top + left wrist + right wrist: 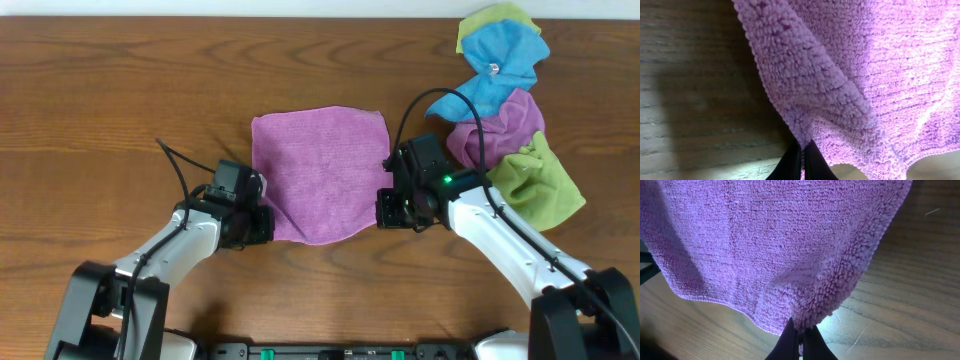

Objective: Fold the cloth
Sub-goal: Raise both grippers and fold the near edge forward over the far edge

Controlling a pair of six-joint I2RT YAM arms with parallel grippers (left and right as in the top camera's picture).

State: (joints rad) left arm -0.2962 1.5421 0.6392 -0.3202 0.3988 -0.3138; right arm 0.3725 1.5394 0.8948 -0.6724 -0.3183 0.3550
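— Where do your jaws stand?
— Your left gripper point(803, 161) and right gripper point(800, 339) each clench a near corner of the vivid orchid-purple square microfibre cloth point(320, 180), arms reaching low and forward.
— Anything hidden?
— Fingertips mostly buried in pile. The cloth spreads mid-way on the brown wooden table point(120, 90), beside heaped blue, mauve and lime-green cloths point(500, 120).

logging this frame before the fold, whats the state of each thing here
cloth: spread open, not yet folded, both near corners pinched
left gripper: shut on the cloth's near left corner
right gripper: shut on the cloth's near right corner
spare cloths: crumpled in a heap at the far right
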